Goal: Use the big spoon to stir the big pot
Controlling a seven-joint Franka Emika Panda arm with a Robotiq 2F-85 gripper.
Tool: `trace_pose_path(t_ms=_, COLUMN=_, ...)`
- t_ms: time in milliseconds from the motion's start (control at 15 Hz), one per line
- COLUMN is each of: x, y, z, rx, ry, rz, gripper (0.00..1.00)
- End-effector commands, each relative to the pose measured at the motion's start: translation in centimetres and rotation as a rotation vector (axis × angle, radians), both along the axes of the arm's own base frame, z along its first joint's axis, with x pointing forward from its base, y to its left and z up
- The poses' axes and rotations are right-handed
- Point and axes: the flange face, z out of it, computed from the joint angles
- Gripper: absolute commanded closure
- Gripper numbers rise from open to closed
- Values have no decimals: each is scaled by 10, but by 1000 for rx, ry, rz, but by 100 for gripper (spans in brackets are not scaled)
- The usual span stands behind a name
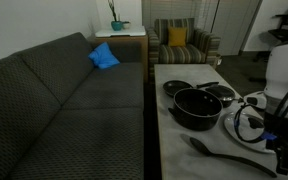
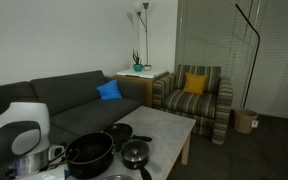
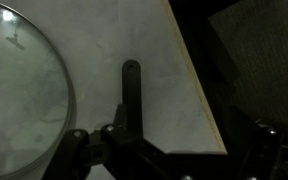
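The big spoon (image 3: 131, 95) lies flat on the pale tabletop (image 3: 172, 105). That is the main hazard: its thin handle sits so low that a descent judged too shallow would probably close on air, and one judged too deep would drive the fingers (image 3: 72, 150) into the stone. In the wrist view the handle runs nearer one finger than the other. An uneven squeeze could therefore push it sideways or roll it instead of gripping it.

The tabletop's edge is near on the other side of the handle, so a hard nudge that way might send the spoon over. A round glass lid (image 3: 24, 80) lies just beside the handle on the opposite side and could get knocked.

The pincer (image 3: 164, 150) is spread apart and holds nothing. It is over the spoon, with the handle passing between its fingers and the handle's tip pointing away from it. Whether the fingers touch the tabletop cannot be told.

In an exterior view the big pot (image 1: 196, 108) stands beyond the spoon's bowl, close by but not touching it.
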Motion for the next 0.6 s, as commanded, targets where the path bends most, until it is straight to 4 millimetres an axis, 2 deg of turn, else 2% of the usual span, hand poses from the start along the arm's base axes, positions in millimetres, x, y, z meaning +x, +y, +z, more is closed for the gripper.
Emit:
trace_pose_path(t_ms=0, x=2, y=-6, z=-8, rx=-4, ry=2, rz=-7, gripper=0)
trace_pose_path(t_ms=200, x=9, y=-17, z=-24, rx=-4, ry=-1, rz=-27, gripper=0)
trace_pose_path(t_ms=333, x=5, y=-7, z=-20, rx=-37, ry=-59, rz=-4, gripper=0)
trace_pose_path(t_ms=467, x=9, y=-1, z=-27, rx=-61, ry=-102, rz=20, gripper=0)
trace_pose_path(t_ms=533, x=2, y=6, z=-32, rx=-73, ry=-110, rz=33, gripper=0)
